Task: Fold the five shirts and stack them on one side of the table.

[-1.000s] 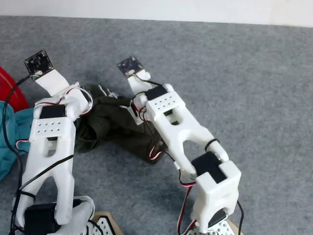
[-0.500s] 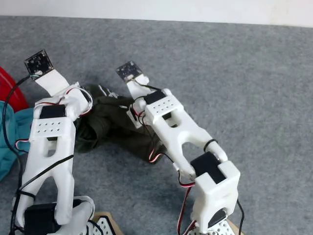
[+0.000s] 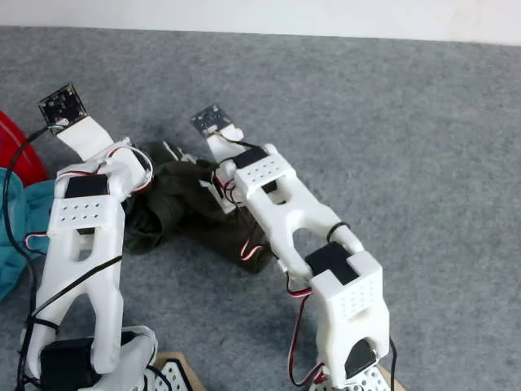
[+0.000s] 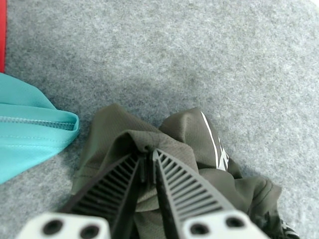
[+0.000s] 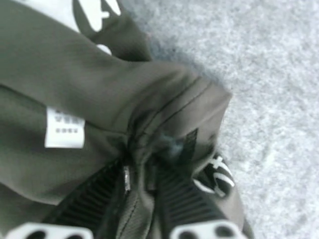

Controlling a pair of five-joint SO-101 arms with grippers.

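R tool [image 5: 142,168] edged left, pinching shirt [image 3: 183,208] w/ L tool [image 4: 148,158].

Grey felt table [image 3: 407,122], red object [image 3: 11,153]

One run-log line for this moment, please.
left gripper: shut on olive shirt | right gripper: shut on olive shirt | teal shirt: lying apart, unheld

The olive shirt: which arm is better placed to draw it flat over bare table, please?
Right, probably: the right gripper is shut on the olive shirt beside bare table, while the left gripper, also shut on it, has the teal shirt close by.
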